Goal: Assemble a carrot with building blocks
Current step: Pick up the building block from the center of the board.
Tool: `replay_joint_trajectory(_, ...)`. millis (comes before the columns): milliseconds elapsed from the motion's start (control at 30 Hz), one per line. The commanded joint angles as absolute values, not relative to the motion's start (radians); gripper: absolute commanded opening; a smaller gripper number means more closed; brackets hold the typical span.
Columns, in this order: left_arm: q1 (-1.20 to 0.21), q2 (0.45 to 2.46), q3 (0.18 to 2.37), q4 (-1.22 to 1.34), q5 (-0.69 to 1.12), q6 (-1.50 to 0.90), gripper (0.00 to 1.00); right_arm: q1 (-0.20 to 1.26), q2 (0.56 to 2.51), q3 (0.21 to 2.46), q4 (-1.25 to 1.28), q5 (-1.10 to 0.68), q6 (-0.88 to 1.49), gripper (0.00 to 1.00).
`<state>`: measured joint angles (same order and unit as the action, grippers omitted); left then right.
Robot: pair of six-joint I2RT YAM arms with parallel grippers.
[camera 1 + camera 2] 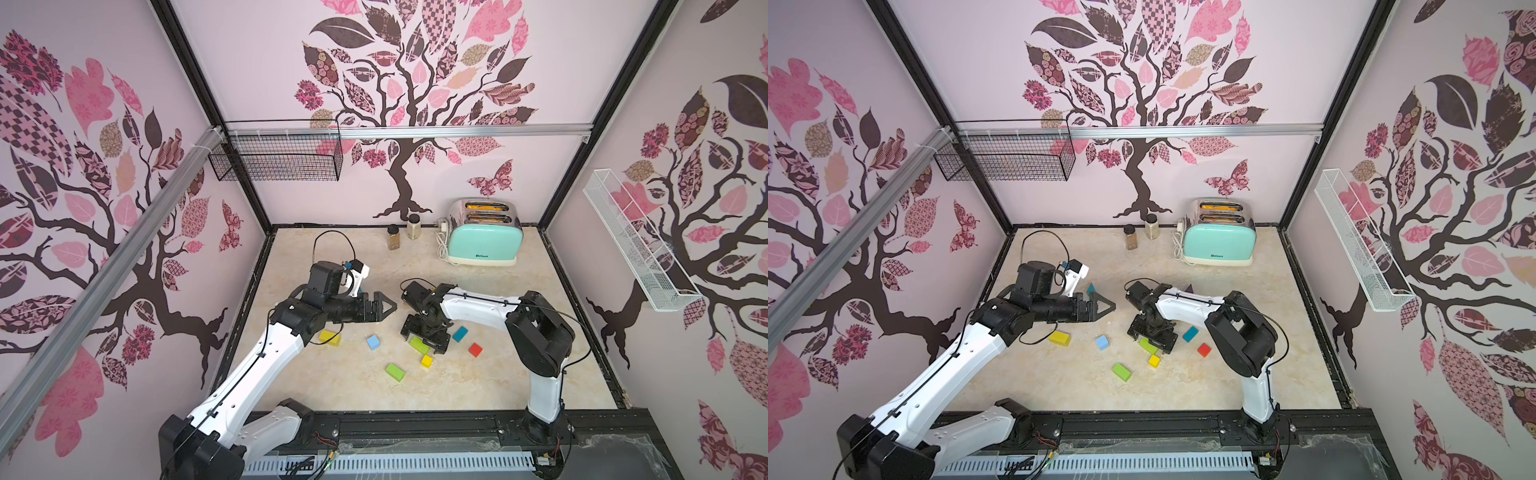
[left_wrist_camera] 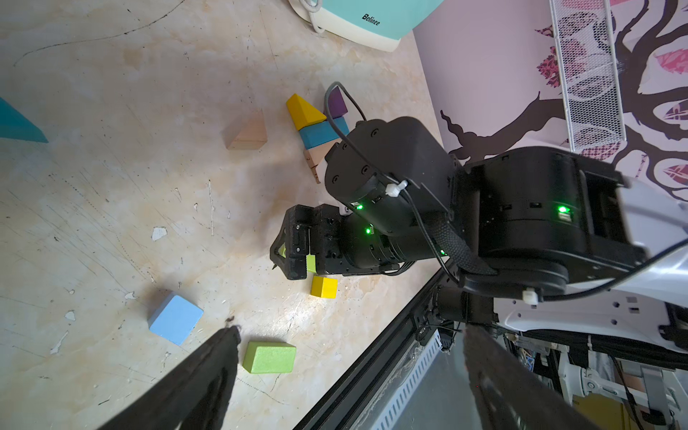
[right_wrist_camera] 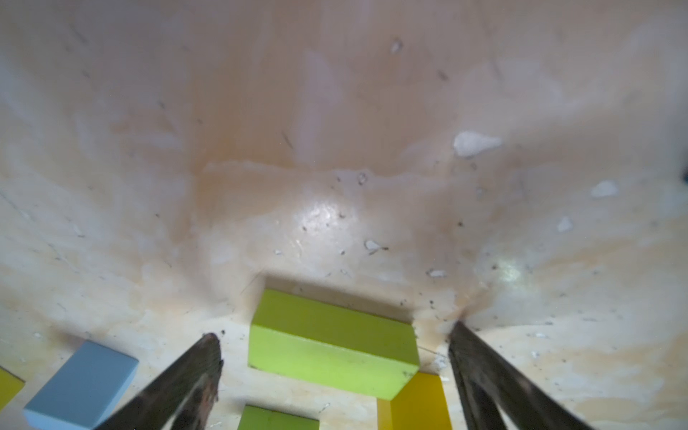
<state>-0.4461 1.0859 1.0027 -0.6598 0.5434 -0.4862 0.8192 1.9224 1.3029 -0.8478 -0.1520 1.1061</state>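
Under way: several blocks close together on the surface [image 1: 478, 395]. Nearest, a green brick [image 1: 395, 372] and a yellow cube [image 1: 427, 360], loose and apart. Just beyond, right claw [image 3: 335, 333] low over a lime brick [image 3: 331, 346], jaws spread either side, gaps showing on both sides, nothing gripped yet. Level with it, light blue cube [image 1: 373, 342], yellow brick [image 1: 330, 337], teal block [image 1: 459, 333], red cube [image 1: 475, 350], all separate. Farther, left claw [image 1: 384, 307] hanging wide apart and empty. Farthest, beyond the right arm [image 1: 478, 305], yellow wedge [image 2: 303, 111], teal brick [image 2: 322, 132], purple block [image 2: 337, 102] and bare wood pieces [image 2: 314, 160] bunched edge to edge; deliberate or not, cannot tell. Some placing left to do.
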Motion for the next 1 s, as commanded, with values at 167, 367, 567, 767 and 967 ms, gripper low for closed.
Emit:
replay_joint_trajectory(167,-0.449,1.053,0.974,-0.668,0.523,-0.472,0.98,0.852,1.935,1.309,-0.842,-0.125,1.161,0.76)
replay_joint_trajectory(367,-0.452,1.054,0.966,-0.677,0.521,-0.461,0.98,0.854,1.906,1.302,-0.858,-0.071,1.12,0.58)
replay_joint_trajectory(567,-0.469,1.054,0.985,-0.709,0.5,-0.437,0.98,0.853,1.858,1.333,-0.928,0.056,0.937,0.53)
replay_joint_trajectory(767,-0.518,1.043,0.993,-0.727,0.475,-0.437,0.98,0.827,1.765,1.329,-1.003,0.167,0.657,0.51)
replay_joint_trajectory(967,-0.528,1.022,0.96,-0.71,0.463,-0.444,0.98,0.741,1.676,1.224,-0.949,0.193,0.44,0.52)
